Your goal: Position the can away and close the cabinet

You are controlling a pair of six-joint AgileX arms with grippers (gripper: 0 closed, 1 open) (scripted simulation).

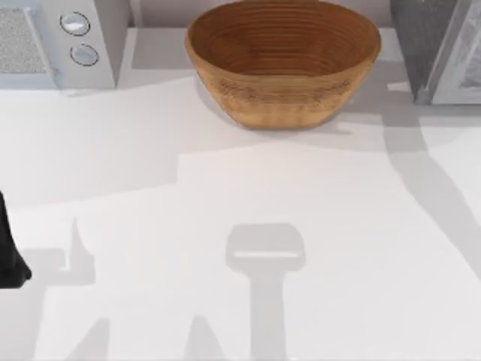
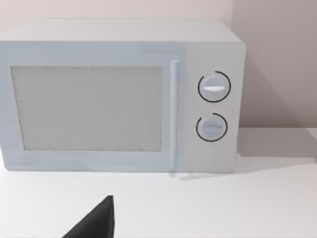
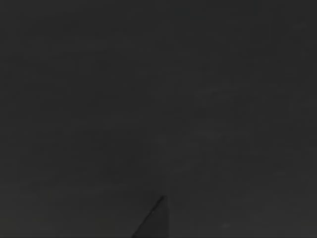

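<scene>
From above, the white worktop (image 1: 225, 226) carries a wicker basket (image 1: 282, 60), a microwave (image 1: 60, 41) at far left and a grey cabinet (image 1: 443, 49) at far right, door seemingly ajar; no can is visible, so progress is unclear. The left wrist view faces the shut microwave, with a dark tip of the left tool (image 2: 96, 223) whose opening I cannot tell. The right wrist view is dark.

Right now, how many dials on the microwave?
2, both on the microwave front panel beside the door: upper dial, lower dial directly beneath it. None look hidden.
</scene>
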